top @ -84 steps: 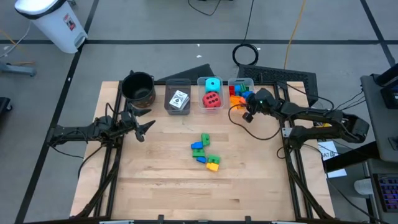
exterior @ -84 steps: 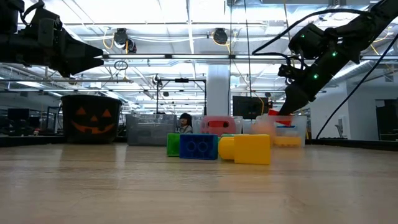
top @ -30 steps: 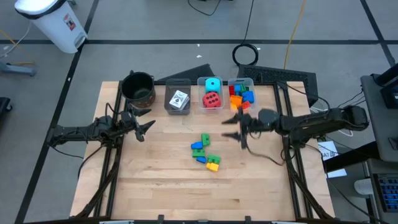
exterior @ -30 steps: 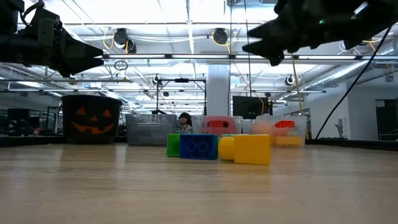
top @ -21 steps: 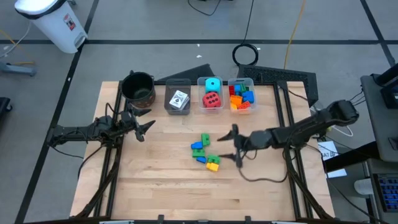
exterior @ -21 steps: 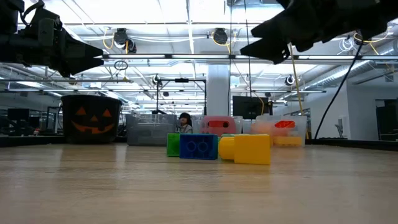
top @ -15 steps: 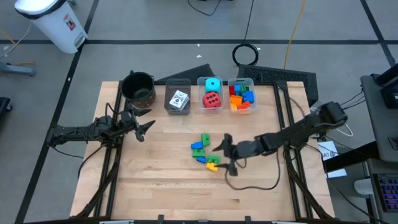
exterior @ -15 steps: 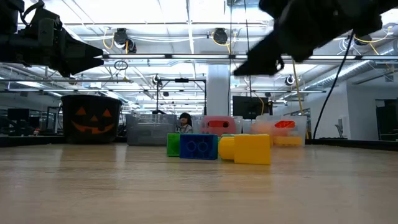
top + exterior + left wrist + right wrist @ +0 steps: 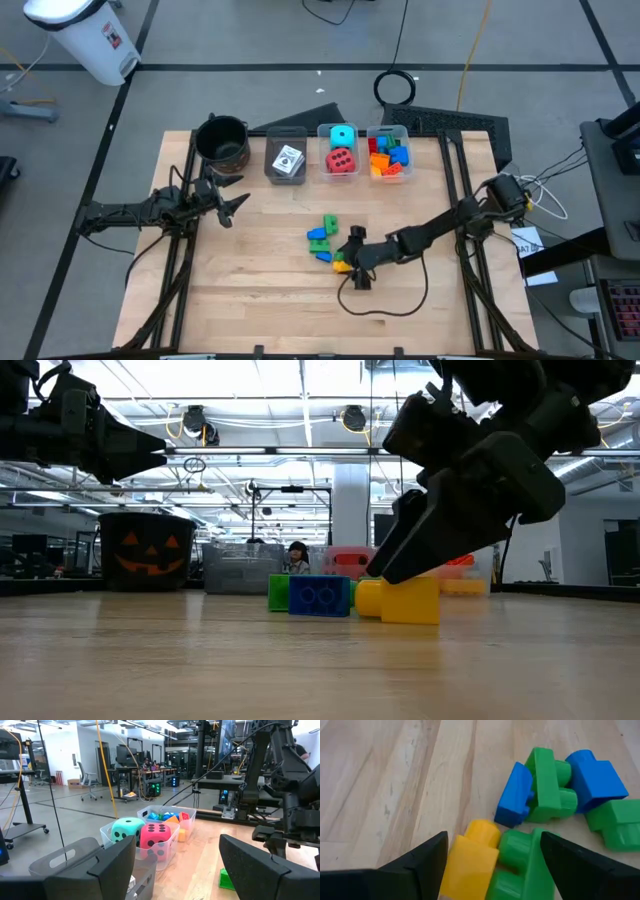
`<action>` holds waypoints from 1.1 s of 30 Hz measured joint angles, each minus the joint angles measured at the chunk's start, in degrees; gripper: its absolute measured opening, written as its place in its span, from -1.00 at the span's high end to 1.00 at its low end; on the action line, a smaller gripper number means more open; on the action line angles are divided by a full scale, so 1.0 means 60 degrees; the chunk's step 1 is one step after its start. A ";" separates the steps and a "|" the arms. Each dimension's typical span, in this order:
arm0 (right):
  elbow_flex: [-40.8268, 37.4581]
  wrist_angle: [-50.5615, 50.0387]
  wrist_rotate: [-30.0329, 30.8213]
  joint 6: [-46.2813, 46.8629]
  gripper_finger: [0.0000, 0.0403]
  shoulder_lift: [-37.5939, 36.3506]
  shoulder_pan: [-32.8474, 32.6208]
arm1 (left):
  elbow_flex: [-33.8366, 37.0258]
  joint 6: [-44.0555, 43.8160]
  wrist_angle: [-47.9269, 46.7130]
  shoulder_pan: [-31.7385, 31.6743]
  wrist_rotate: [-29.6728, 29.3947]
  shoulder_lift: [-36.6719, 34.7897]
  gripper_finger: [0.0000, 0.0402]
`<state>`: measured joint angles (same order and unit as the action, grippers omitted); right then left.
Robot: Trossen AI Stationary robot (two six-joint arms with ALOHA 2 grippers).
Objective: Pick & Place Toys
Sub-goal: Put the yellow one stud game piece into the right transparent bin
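The right gripper (image 9: 351,258) is held spread wide and empty at the yellow brick (image 9: 470,855), which lies between its fingers, with green bricks (image 9: 547,790) and a blue brick (image 9: 514,795) at twelve o'clock mid-table. The left gripper (image 9: 232,204) waits parted, empty, at nine o'clock.

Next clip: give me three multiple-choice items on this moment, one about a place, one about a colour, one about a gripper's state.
1. Where is the right gripper?
A. over the bins
B. at the loose bricks in the middle of the table
C. beside the black pot

2. What colour is the brick between the right gripper's fingers?
A. yellow
B. red
C. white

3. How does the left gripper stand?
A. shut on a die
B. shut on a card
C. open and empty

Answers: 1 B, the high view shows it at the brick pile. 2 A, the right wrist view shows a yellow brick between its open fingers. 3 C, the left wrist view shows its fingers apart with nothing between them.
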<state>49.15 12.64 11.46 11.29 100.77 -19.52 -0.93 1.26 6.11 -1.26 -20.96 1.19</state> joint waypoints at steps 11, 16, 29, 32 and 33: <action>-0.0073 -0.2686 0.2111 0.0211 -0.34 -0.1139 -0.0519 | 0.0000 0.0002 0.0004 0.0001 0.0001 0.0000 -0.45; -0.0055 -0.2793 0.2302 0.0216 -0.35 -0.2023 -0.0767 | 0.0000 0.0001 0.0004 0.0000 -0.0001 0.0000 -0.45; -0.0921 -0.3236 0.2045 0.1489 -0.27 -0.3013 -0.1119 | 0.0000 0.0000 0.0004 0.0003 0.0001 0.0000 -0.45; -0.1414 -0.2850 0.1619 0.1358 -0.27 -0.2910 -0.0988 | 0.0000 0.0000 -0.0002 0.0000 -0.0001 0.0000 -0.45; -0.1573 -0.2646 0.1303 0.1219 -0.27 -0.2863 -0.0928 | 0.0000 0.0000 0.0004 0.0001 -0.0002 0.0000 -0.45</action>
<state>39.71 -3.24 19.28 18.60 83.59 -25.09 -0.93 1.26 6.13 -1.25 -20.97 1.19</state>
